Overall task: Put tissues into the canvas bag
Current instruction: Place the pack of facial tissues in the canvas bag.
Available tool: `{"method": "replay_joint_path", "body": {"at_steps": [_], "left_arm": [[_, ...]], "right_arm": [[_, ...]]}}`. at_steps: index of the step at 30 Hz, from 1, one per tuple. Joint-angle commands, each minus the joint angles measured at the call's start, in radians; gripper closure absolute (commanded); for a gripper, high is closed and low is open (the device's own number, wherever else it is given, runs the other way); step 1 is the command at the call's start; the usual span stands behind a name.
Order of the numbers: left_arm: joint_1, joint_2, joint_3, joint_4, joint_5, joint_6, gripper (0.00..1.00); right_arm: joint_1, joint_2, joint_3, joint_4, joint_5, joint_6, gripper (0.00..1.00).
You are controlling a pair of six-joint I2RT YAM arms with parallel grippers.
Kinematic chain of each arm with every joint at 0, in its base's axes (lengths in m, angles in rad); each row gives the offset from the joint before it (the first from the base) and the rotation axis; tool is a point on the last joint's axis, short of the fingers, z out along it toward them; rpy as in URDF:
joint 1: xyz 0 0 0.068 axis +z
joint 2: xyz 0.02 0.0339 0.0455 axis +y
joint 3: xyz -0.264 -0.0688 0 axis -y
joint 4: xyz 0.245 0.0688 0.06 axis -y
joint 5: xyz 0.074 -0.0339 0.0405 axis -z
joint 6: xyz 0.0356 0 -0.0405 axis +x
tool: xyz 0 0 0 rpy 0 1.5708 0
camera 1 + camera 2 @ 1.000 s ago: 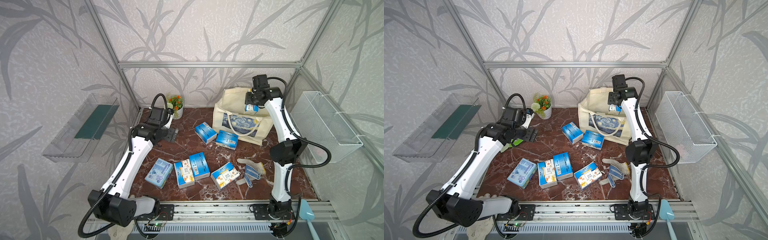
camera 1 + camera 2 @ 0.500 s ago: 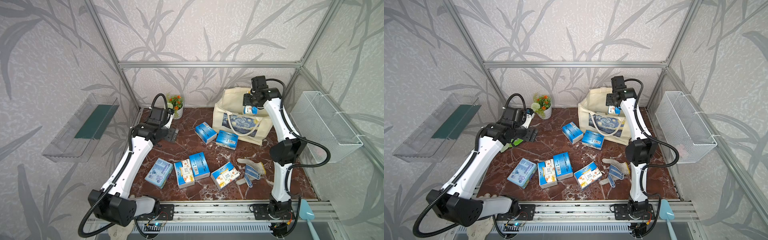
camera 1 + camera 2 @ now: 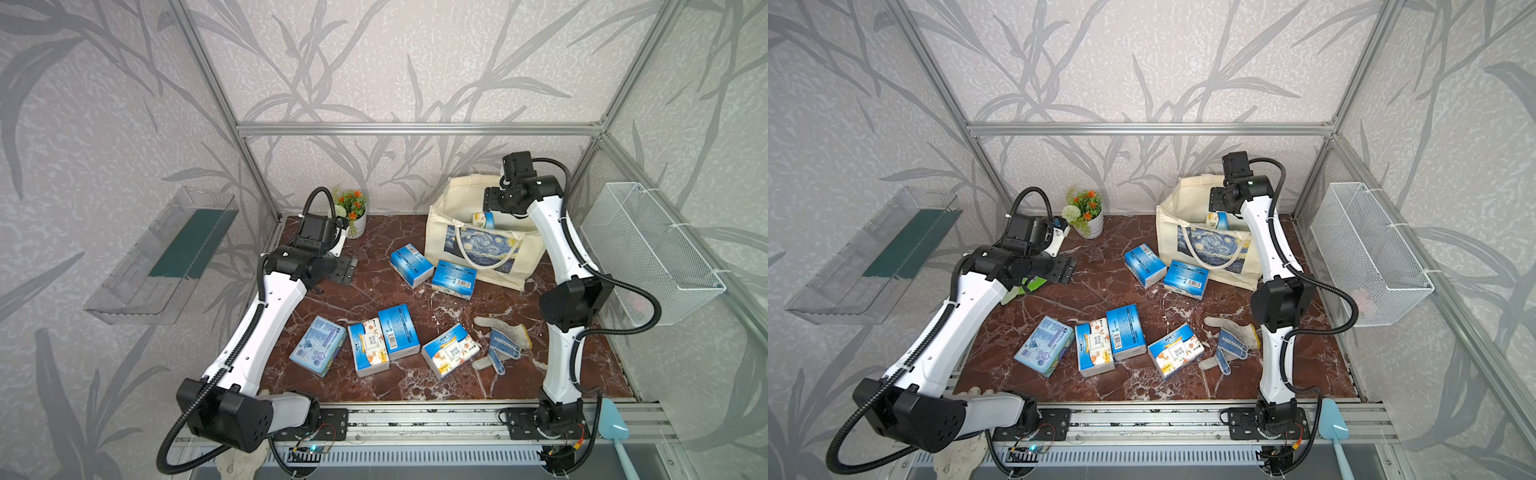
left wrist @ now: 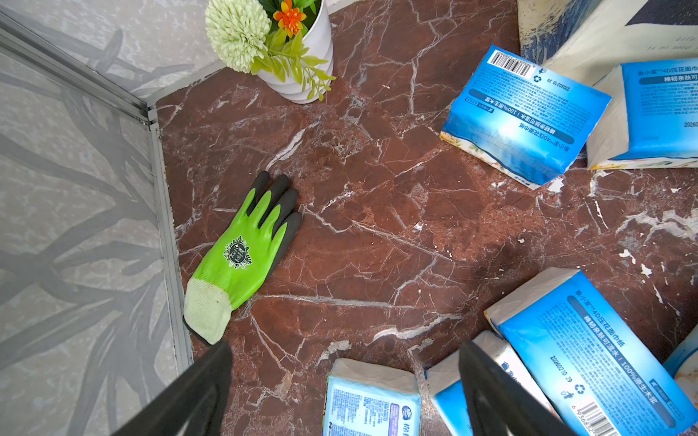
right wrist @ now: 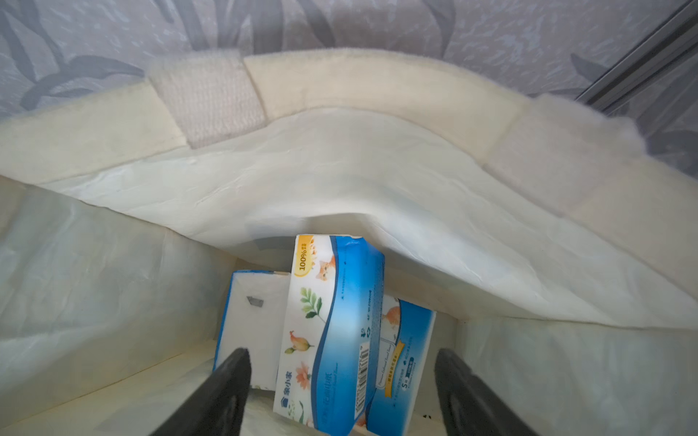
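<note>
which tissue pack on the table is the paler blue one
The pale pack at the front row's end nearest the left arm; the other five on the table are bright blue.

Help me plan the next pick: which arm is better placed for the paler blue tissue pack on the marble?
Probably left. The left end effector is open, with the paler blue pack showing between its fingers in the wrist view. The right end effector is open over the canvas bag, farther away.

Blue-and-white floral tissues; cream canvas bag with blue swirls; green glove.
</note>
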Motion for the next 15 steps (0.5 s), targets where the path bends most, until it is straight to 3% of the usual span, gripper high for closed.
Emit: {"method": "replay_joint_path", "body": {"at_steps": [1, 9, 15], "left_arm": [[0.006, 0.004, 0.01, -0.019, 0.005, -0.009, 0.08], [0.006, 0.012, 0.02, -0.035, 0.039, 0.028, 0.08], [0.006, 0.008, 0.013, -0.097, 0.226, 0.198, 0.07]], "right_arm": [[-0.004, -0.007, -0.001, 0.003, -0.022, -0.005, 0.22], [-0.003, -0.046, -0.034, 0.025, -0.03, -0.012, 0.22], [-0.005, -0.08, 0.05, -0.008, -0.051, -0.011, 0.22]]}}
